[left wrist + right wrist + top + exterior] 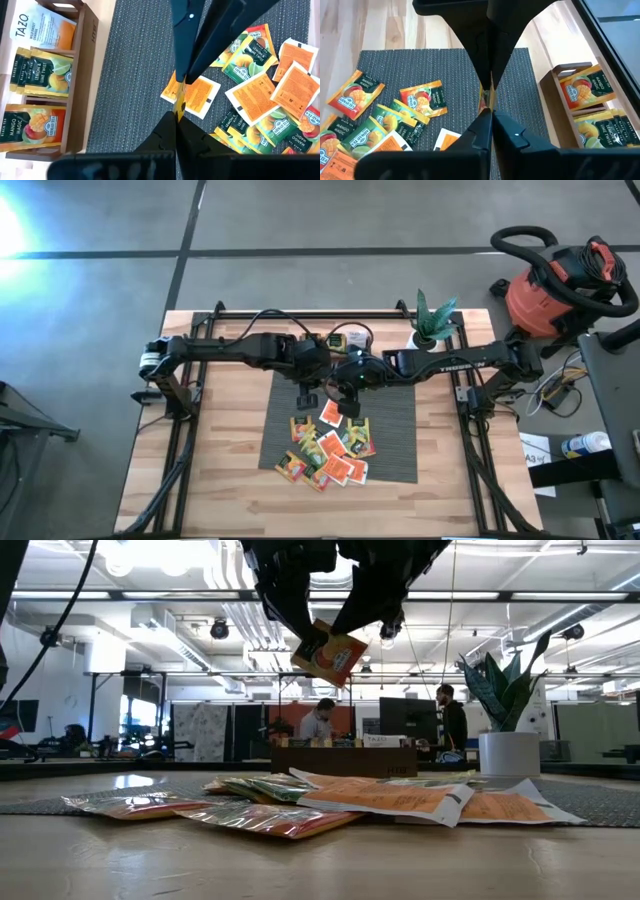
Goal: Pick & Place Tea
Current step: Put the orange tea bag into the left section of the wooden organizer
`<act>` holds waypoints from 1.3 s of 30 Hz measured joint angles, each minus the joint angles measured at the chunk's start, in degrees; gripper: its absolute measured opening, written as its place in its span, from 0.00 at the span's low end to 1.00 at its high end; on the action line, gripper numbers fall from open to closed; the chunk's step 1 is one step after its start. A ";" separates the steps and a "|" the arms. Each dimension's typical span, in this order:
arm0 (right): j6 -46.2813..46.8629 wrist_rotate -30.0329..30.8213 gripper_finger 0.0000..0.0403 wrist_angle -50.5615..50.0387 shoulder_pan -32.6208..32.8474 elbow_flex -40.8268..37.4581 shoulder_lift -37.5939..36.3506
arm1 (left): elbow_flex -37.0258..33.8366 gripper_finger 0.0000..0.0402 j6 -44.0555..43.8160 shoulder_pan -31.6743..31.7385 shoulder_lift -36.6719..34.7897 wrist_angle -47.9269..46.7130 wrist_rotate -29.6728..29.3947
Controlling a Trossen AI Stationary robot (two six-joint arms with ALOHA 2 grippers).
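Pinching one orange sachet between them mid-air at the frame's centre, left end effector and right end effector are both pressed together, looks like a handover. Remaining tea litters the mat below. Tray, at upper left of the left wrist view, already holds several sorted sachets.

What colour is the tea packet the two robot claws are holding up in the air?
Orange, with a picture of fruit on it. The held tea sachet shows best in the low view, hanging above the pile.

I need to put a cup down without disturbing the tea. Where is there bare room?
Bare wood lies left and right of the grey mat. The mat's front half is crowded with tea sachets; behind stand the wooden tray and plant pot.
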 joint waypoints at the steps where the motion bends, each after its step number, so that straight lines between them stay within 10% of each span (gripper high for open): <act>1: 0.14 0.00 0.02 -0.16 0.00 0.00 0.00 | 0.00 0.00 -0.10 0.00 0.00 0.00 0.00; 24: 1.88 0.87 0.02 -0.89 0.09 -0.17 -2.40 | -0.91 0.01 -5.76 -0.09 -3.70 2.15 -5.61; 39: 1.87 0.42 0.02 -1.02 0.15 -0.21 -2.51 | -1.05 0.35 -7.17 -0.48 -4.84 1.16 -6.88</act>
